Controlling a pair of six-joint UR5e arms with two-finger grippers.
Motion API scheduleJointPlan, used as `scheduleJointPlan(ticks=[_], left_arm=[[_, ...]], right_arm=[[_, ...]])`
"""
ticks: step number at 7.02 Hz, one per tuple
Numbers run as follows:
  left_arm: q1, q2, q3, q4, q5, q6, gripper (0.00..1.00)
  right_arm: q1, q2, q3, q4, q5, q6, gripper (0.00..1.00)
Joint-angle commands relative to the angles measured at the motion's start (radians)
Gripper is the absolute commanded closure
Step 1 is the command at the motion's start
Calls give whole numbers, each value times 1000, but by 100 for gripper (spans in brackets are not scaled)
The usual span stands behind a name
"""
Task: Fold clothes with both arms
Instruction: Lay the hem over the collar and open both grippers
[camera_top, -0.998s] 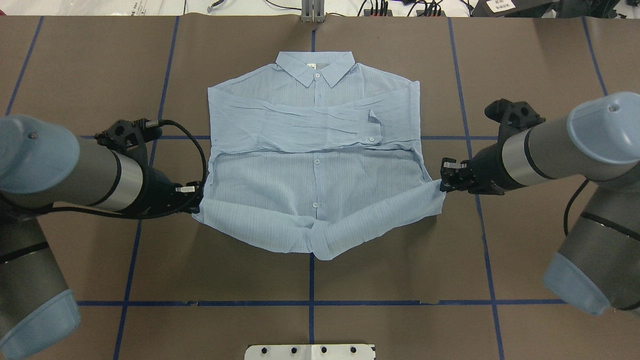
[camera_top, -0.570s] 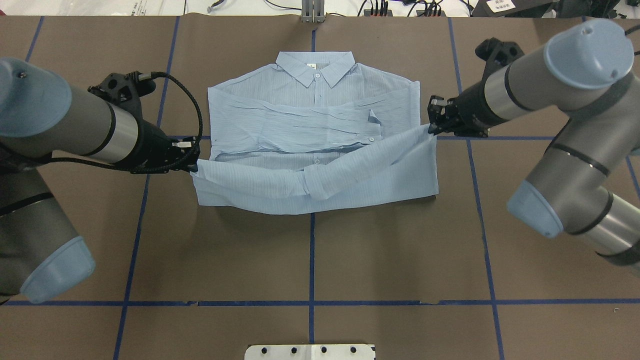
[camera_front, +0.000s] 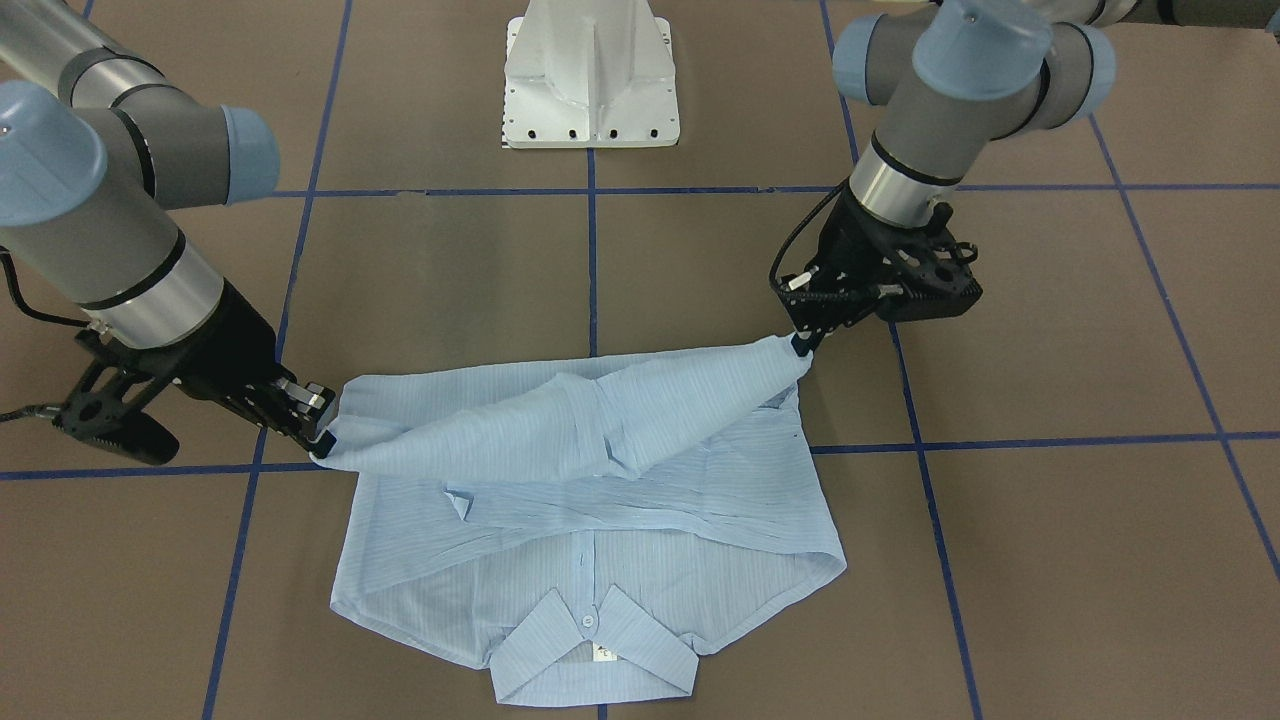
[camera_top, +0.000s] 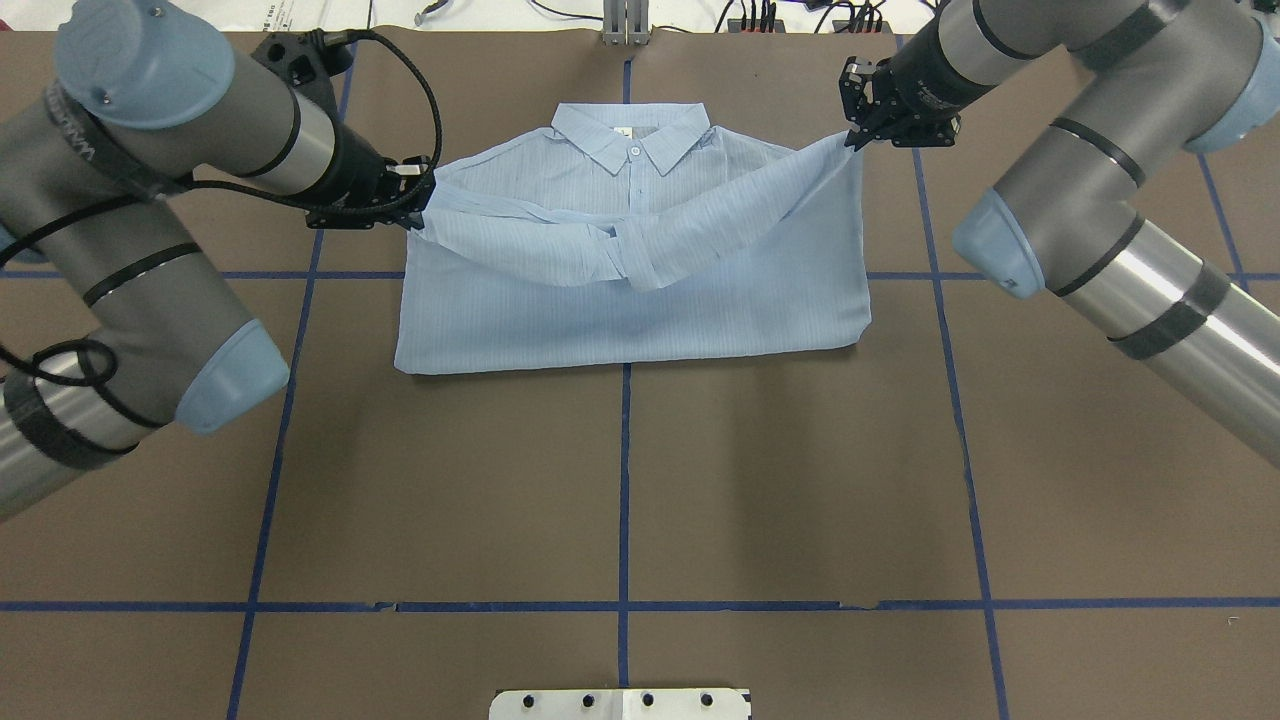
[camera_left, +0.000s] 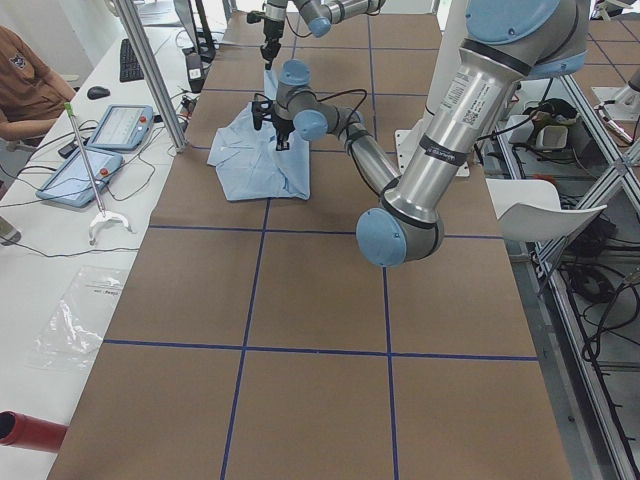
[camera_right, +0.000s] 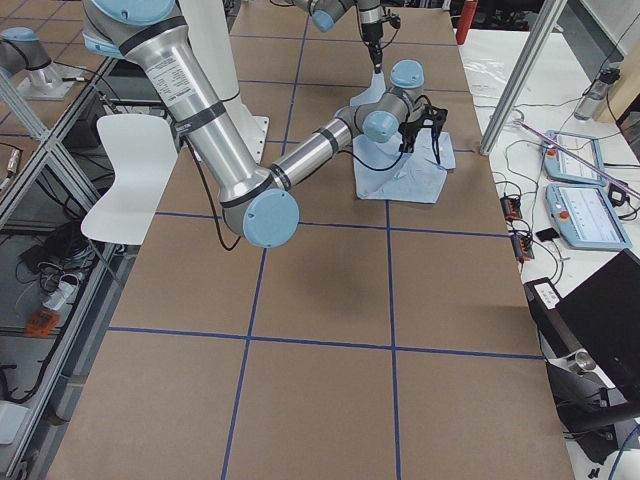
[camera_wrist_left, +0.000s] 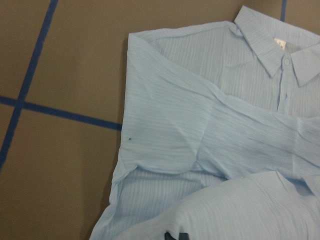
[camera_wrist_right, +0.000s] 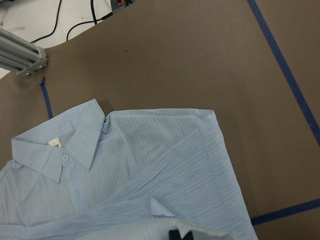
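Observation:
The pale blue striped shirt (camera_top: 630, 310) lies front up on the brown table, collar (camera_top: 632, 135) at the far side. Its lower half is lifted and doubled over toward the collar, sagging in the middle. My left gripper (camera_top: 420, 212) is shut on the left hem corner, near the left shoulder. At the right shoulder, my right gripper (camera_top: 855, 140) is shut on the other hem corner. In the front-facing view the left gripper (camera_front: 800, 345) and right gripper (camera_front: 322, 445) hold the raised edge above the shirt (camera_front: 600, 560). Both wrist views look down on the shirt (camera_wrist_left: 210, 150) (camera_wrist_right: 150, 185).
The white pedestal base (camera_front: 590, 75) stands at the near table edge. A metal bracket (camera_top: 625, 25) and cables sit at the far edge. Blue tape lines (camera_top: 622, 480) grid the brown surface. A side table holds tablets (camera_left: 100, 130) beside a seated person (camera_left: 25, 75).
Both grippers have carried the shirt's hem corners from the near side away toward the collar, laying the lower half over the folded sleeves. The fold line now sits farther from the robot.

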Motion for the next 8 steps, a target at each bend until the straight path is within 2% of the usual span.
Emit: scheduleJointPlan(ticks=[1, 3, 5, 6, 8], left_arm=[[-48, -68, 246, -192, 0, 11, 100], [-57, -94, 391, -320, 2, 17, 100], [-58, -172, 492, -333, 3, 15, 100], [-57, -183, 545, -400, 5, 15, 100], [-57, -182, 586, -425, 8, 17, 100]], right_arm=[[3, 63, -111, 1, 0, -41, 100], [3, 91, -179, 3, -3, -65, 100], [5, 94, -219, 3, -3, -102, 100], [5, 99, -239, 3, -7, -110, 100], [5, 131, -271, 3, -9, -110, 100]])
